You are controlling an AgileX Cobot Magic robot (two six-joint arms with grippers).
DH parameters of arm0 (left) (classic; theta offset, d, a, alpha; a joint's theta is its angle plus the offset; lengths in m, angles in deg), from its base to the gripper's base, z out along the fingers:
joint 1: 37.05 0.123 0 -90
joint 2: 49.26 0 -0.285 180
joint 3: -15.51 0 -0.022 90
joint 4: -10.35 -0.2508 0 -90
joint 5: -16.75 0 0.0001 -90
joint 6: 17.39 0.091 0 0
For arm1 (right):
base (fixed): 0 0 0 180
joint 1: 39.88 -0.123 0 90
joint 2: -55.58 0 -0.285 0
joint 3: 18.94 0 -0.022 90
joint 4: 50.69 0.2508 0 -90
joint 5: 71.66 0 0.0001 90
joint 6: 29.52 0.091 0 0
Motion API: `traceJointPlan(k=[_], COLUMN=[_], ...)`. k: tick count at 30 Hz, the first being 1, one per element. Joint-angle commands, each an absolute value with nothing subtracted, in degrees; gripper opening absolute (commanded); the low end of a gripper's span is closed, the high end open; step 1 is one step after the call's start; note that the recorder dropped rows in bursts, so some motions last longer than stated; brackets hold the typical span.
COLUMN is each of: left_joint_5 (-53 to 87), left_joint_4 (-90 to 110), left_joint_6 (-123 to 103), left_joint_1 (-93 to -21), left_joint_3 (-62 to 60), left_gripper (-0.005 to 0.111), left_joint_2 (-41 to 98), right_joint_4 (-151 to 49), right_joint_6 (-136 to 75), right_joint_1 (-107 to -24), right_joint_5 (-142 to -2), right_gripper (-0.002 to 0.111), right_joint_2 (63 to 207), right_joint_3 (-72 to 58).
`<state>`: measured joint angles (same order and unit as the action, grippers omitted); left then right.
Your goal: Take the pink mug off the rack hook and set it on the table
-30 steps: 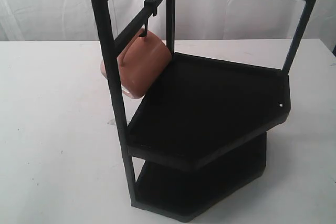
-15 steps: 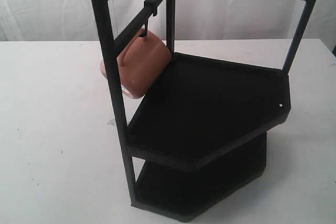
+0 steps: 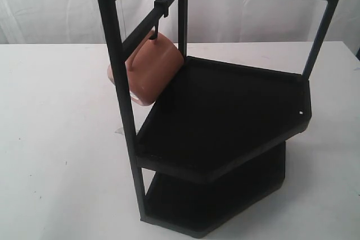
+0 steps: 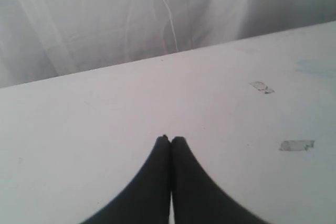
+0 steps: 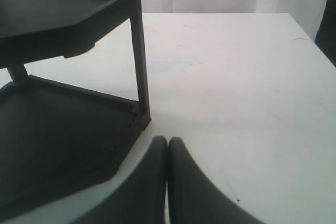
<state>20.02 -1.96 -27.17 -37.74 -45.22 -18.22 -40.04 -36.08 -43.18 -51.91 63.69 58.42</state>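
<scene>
Pink mug (image 3: 152,71) hangs by its handle on rack hook (image 3: 162,9), left side of black rack (image 3: 225,111), above white table (image 3: 56,139). Left gripper (image 4: 170,139), right gripper (image 5: 167,140): both fully closed, empty.

A pleated white curtain (image 3: 56,4) hangs at the back. The black two-shelf rack (image 3: 225,105) stands upright before it. Two pale tape scraps (image 4: 296,145) lie flat, near each other.
</scene>
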Motion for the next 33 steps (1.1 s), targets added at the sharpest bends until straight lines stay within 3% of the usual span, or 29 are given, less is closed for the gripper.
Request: traceJointPlan(k=[1, 9, 18, 23, 29, 33], left_joint_5=[19.8, 22.7, 4.1, -12.0, -41.3, -44.9], left_joint_4=[-3.4, -3.4, -2.0, 0.8, 11.3, 14.8], left_joint_6=[-27.0, -27.0, -34.4, -28.9, -10.2, -4.9], left_joint_1=[-41.9, -42.4, -43.4, -48.9, -56.4, -58.6], left_joint_3=[-45.2, -45.2, -43.6, -34.6, -17.1, -7.4], left_gripper=[0.000, 0.000, 0.000, 0.000, 0.000, 0.000], left_joint_2=[-15.6, -17.1, -14.4, -6.8, 6.6, 11.0], right_joint_4=[-40.1, -40.1, -40.1, -40.1, -40.1, -40.1], right_joint_6=[-36.1, -36.1, -36.1, -36.1, -36.1, -36.1], right_joint_1=[-43.3, -43.3, -43.3, -43.3, -43.3, -43.3], right_joint_5=[-52.4, -52.4, -52.4, -52.4, -52.4, -52.4], right_gripper=[0.000, 0.000, 0.000, 0.000, 0.000, 0.000], right_joint_2=[63.4, 63.4, 63.4, 63.4, 63.4, 63.4], right_joint_3=[58.3, 58.3, 58.3, 58.3, 58.3, 58.3])
